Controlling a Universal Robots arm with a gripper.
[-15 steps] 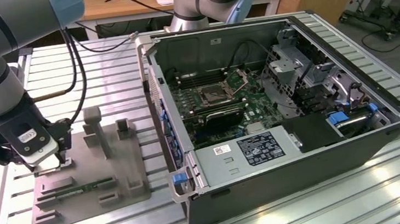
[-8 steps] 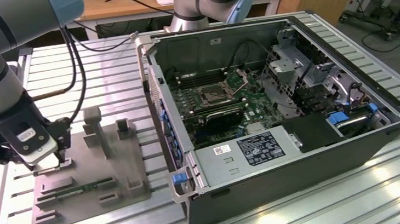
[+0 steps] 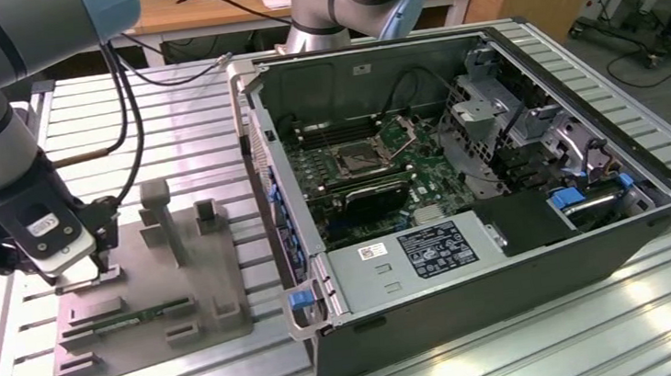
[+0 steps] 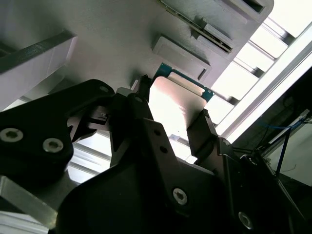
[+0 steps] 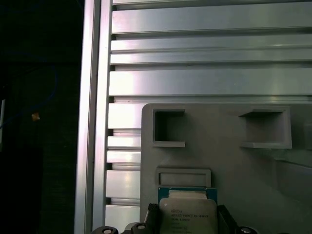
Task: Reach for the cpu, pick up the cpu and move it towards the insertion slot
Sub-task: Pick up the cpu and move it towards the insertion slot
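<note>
Surface: I am working over a ribbed aluminium table (image 3: 597, 347), with a wooden desk behind it.
Landmark: the grey tray (image 3: 217, 296) lies flat on the table at the exterior view's left. I place everything else from it.
Computer case: the case (image 3: 446, 311) rests just beside the tray on its side with the panel off. That leaves the board facing up, so it can be reached from above.
Insertion slot: the silver-framed slot (image 3: 355, 158) sits on the green board inside the case, well apart from the tray. Its metal plate looks swung up, which I take to mean the socket is ready to receive.
Gripper: the gripper (image 3: 79, 277) hangs low over the tray's side away from the case, pointing straight down. I judge this keeps a thin flat chip level.
Cpu: in the first wrist view the cpu (image 5: 187, 212) is at the tray, just beside a shallow rectangular recess, pale metal face up.
Jaws: in the second wrist view the fingers (image 4: 202, 126) press on two opposite edges of the cpu, clamped on its rim. An edge hold leaves the top face and underside free.
Lift: I cannot tell whether the cpu has cleared the tray.
Circuit strip: a narrow green strip (image 3: 138, 315) lies in a long recess across the tray's middle, apart from the gripper.
Stage: I judge the grasp made, with the carry to the slot not yet done.
</note>
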